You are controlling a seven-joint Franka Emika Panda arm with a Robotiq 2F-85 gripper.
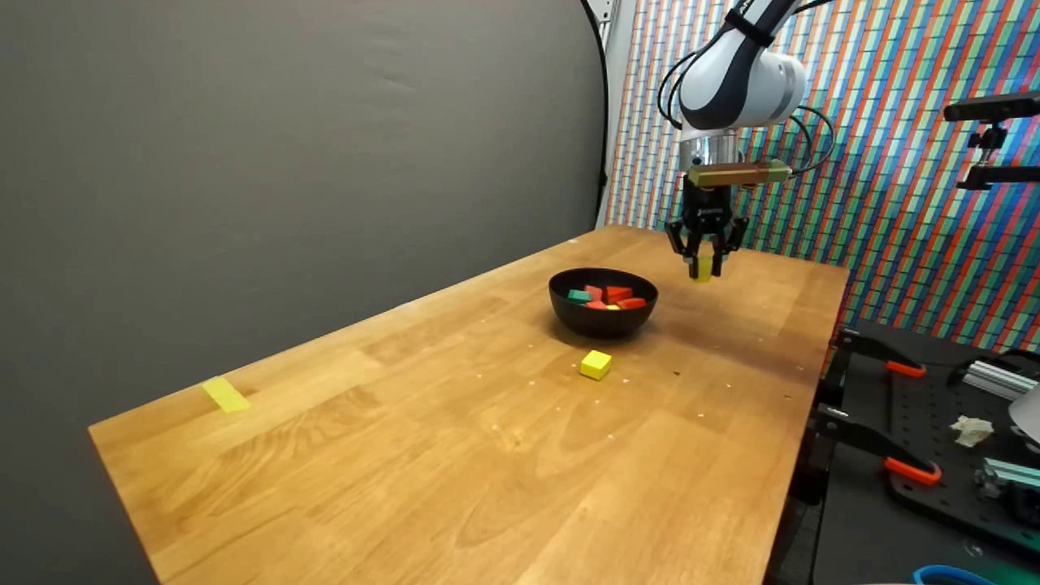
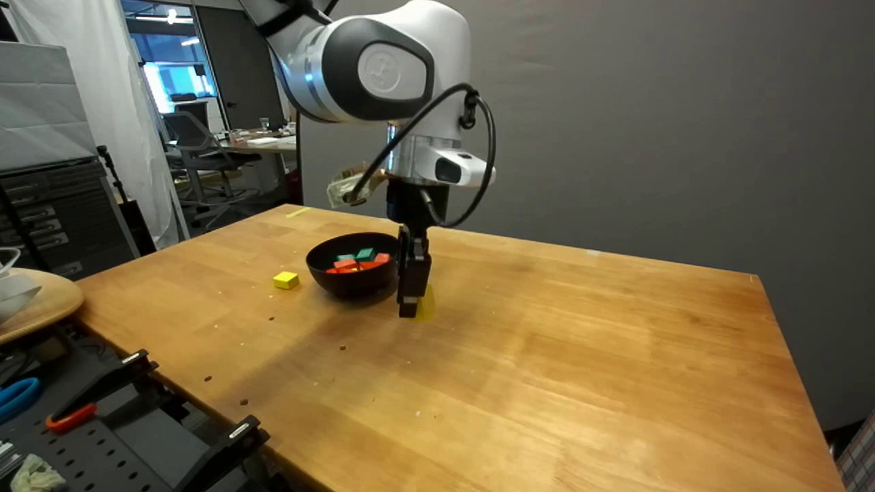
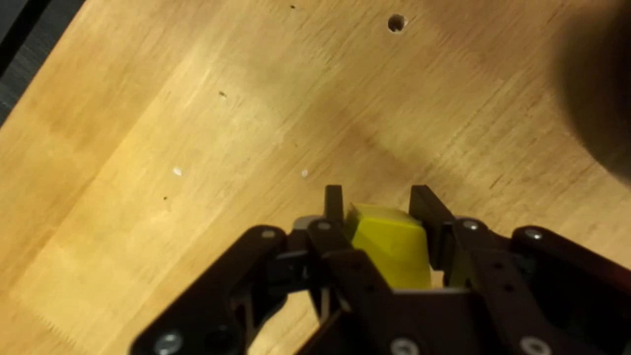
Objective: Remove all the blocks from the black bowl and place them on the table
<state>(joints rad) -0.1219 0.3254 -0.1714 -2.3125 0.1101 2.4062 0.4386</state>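
The black bowl [image 1: 603,323] stands on the wood-grain table [image 1: 422,455]. It also shows in an exterior view [image 2: 355,285] and as a dark blurred edge in the wrist view [image 3: 613,98]. Inside it lie several red blocks [image 1: 618,293] and green blocks [image 2: 365,254], with a sliver of yellow. A yellow block [image 1: 595,366] sits on the table beside the bowl. My gripper [image 1: 704,268] is above the table on the bowl's other side. A second yellow block [image 3: 392,249] is between its fingers, tilted and somewhat blurred, with the fingers close against both sides.
A flat yellow strip of tape [image 1: 226,394] is stuck near a table corner. A black side surface with orange-tipped clamps [image 1: 910,470] adjoins one table edge. A grey screen [image 2: 615,137] stands behind the opposite edge. A round wooden board [image 2: 41,301] stands beyond a corner.
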